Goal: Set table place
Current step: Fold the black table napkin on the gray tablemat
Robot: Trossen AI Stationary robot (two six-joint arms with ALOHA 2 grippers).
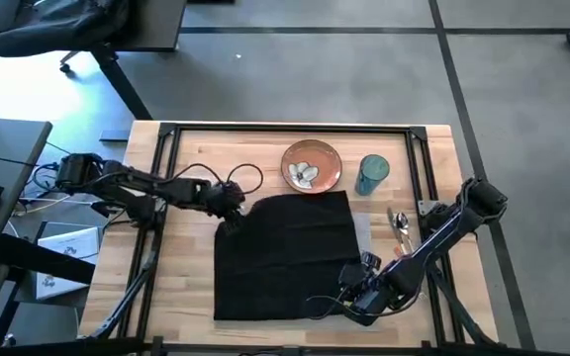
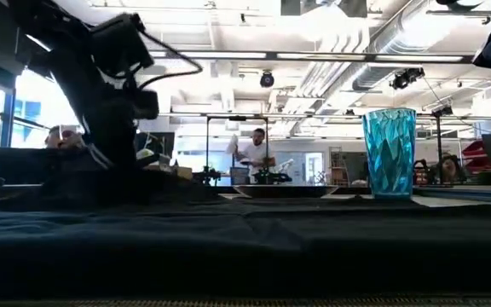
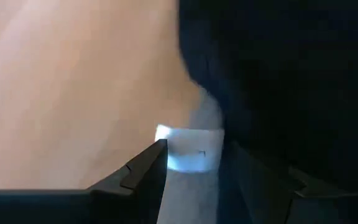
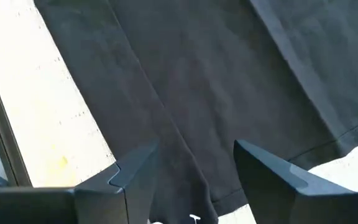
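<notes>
A black cloth napkin [image 1: 285,255] lies spread flat on the middle of the wooden table [image 1: 181,287]. A strip of grey placemat [image 1: 365,235] shows at its right edge. The orange-brown plate [image 1: 311,165] stands just beyond the napkin's far edge. Cutlery [image 1: 400,225] lies to the right of the placemat. My left gripper [image 1: 234,212] is at the napkin's far left corner, open over a pale tagged bit there. My right gripper [image 4: 194,177] hovers open over the napkin's near right corner [image 1: 349,297], one finger on each side of a crease [image 4: 179,143]. My left gripper is open over a pale grey strip with a white tag [image 3: 191,152] between its two fingers, at the far left corner of the black napkin [image 3: 278,74]. The fingers come from the table's left, low over the wood. The cloth beside them lies on the table.
A blue faceted cup [image 1: 372,174] stands right of the plate, near the far right. Black frame rails [image 1: 166,148] run along the table's edges. Bare wood lies left of the napkin. People [image 2: 254,158] work in the room beyond the table.
</notes>
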